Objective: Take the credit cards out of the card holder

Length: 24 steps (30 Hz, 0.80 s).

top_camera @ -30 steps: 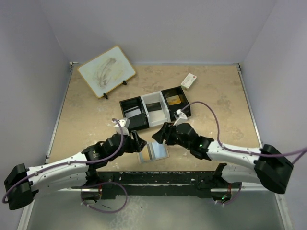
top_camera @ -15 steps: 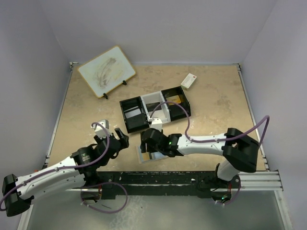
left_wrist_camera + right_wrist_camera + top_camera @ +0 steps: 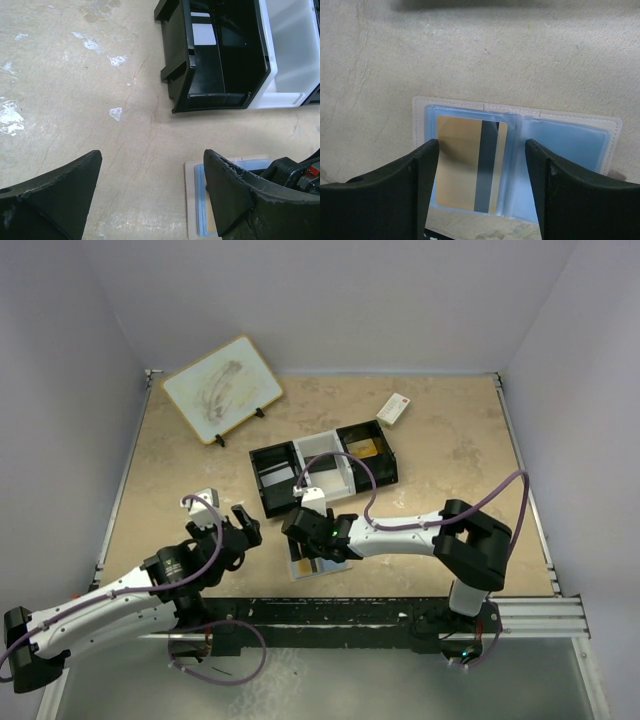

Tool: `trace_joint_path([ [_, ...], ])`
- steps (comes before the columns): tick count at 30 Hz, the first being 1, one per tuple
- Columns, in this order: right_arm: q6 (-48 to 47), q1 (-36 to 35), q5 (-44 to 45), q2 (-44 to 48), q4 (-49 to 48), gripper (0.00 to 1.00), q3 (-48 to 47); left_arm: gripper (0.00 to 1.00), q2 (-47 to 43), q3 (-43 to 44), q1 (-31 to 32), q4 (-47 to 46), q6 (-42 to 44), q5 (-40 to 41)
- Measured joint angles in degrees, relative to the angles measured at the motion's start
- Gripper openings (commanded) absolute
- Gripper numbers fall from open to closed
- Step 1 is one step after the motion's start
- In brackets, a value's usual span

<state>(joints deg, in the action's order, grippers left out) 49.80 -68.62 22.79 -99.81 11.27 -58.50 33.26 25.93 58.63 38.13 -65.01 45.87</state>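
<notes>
Though hidden from above by the wide-spread right gripper (image 3: 481, 145), a gold dark-striped card (image 3: 469, 167) showed wrist-side in the blue-lined tan card holder (image 3: 562, 150); left gripper (image 3: 152, 155) likewise wide.

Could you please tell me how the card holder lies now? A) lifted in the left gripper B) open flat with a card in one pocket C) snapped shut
B: the card holder lies open on the table, a gold card in one pocket.

Left arm (image 3: 110, 595): stretched low and forward, elbow bent
Left gripper (image 3: 150, 165): jaws wide apart, holding nothing
Right arm (image 3: 410, 533): folded sharply, forearm reaching leftward
Right gripper (image 3: 480, 150): pointing down, jaws spread, empty
</notes>
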Motion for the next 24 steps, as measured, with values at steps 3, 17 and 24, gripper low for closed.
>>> trace_joint_path([
  [3, -0.9, 0.0, -0.3, -0.1, 0.0, 0.69, 0.0, 0.80, 0.0, 0.0, 0.0, 0.2, -0.2, 0.0],
  [17, -3.2, -1.0, -1.5, -1.2, -0.5, 0.65, -1.0, 0.80, 2.4, 0.0, 0.0, 0.2, -0.4, -0.1],
  [24, -3.5, -1.1, -1.6, -1.0, -0.4, 0.59, -1.0, 0.80, 2.0, 0.2, 0.0, 0.4, -0.4, -0.1],
])
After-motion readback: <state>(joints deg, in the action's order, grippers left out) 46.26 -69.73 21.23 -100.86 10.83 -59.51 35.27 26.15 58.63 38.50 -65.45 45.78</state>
